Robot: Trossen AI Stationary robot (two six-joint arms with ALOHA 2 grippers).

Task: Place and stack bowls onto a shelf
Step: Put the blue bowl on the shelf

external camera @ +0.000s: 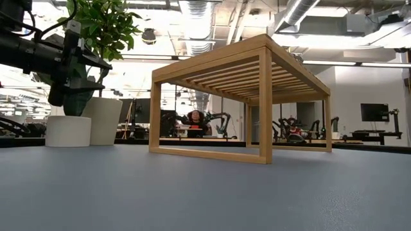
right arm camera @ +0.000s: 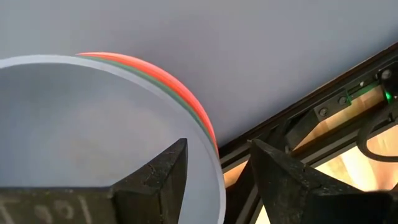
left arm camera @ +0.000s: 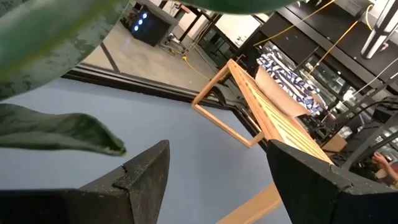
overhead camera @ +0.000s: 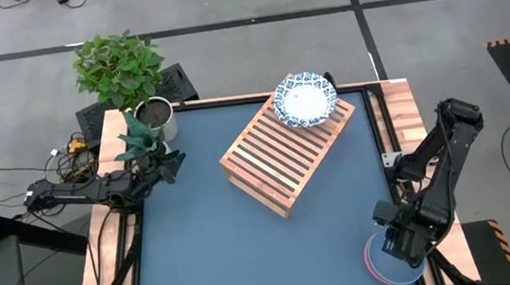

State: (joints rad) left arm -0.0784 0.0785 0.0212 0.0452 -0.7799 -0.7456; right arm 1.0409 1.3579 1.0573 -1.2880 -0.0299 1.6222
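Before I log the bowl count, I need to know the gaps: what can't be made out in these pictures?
- Stack of plain bowls, high view: the right gripper and arm cover most of it, so the count is unclear.
- Same stack, right wrist view: the blue bowl fills the left of the frame; only slivers of green and red rims show.
- Patterned bowl on the shelf: whether one or several stacked cannot be told.

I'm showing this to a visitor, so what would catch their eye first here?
Probably the wooden shelf set at an angle mid-table, with one patterned bowl on its far end. Next, the right gripper, open over stacked plain bowls at the near right corner, and the plant at the far left.
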